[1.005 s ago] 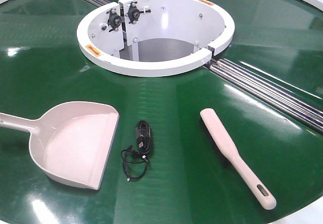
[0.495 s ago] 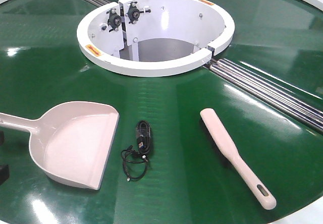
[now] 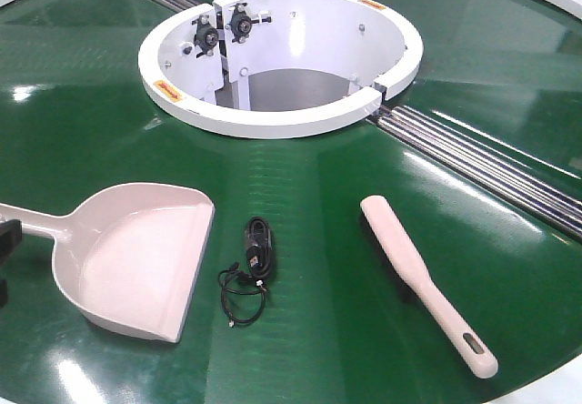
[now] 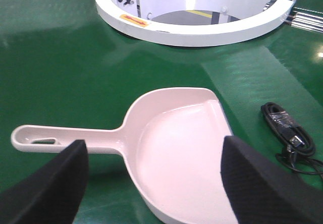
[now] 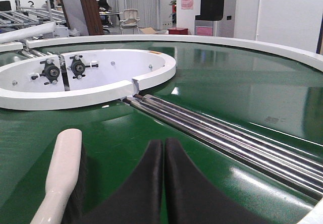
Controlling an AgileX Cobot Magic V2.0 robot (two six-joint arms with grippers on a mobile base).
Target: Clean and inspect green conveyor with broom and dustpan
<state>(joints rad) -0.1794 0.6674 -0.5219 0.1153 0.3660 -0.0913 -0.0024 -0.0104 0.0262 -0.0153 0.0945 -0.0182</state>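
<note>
Dustpan (image 3: 136, 258) lies on the green conveyor (image 3: 318, 176), its bowl showing bare plastic. Black cable (image 3: 253, 260) sits just beside its mouth, with the broom (image 3: 423, 277) well apart beyond. My left gripper (image 4: 151, 143) hangs by the pan's handle, fingers spread wide. Right gripper (image 5: 163, 148) is pressed together on nothing, beside the broom.

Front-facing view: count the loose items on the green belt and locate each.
3: the dustpan at left, a coiled black cable beside its mouth, the broom at right. More may lie outside the frame.

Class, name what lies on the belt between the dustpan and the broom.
A coiled black cable, touching neither dustpan nor broom; the exterior front-facing view shows it.
</note>
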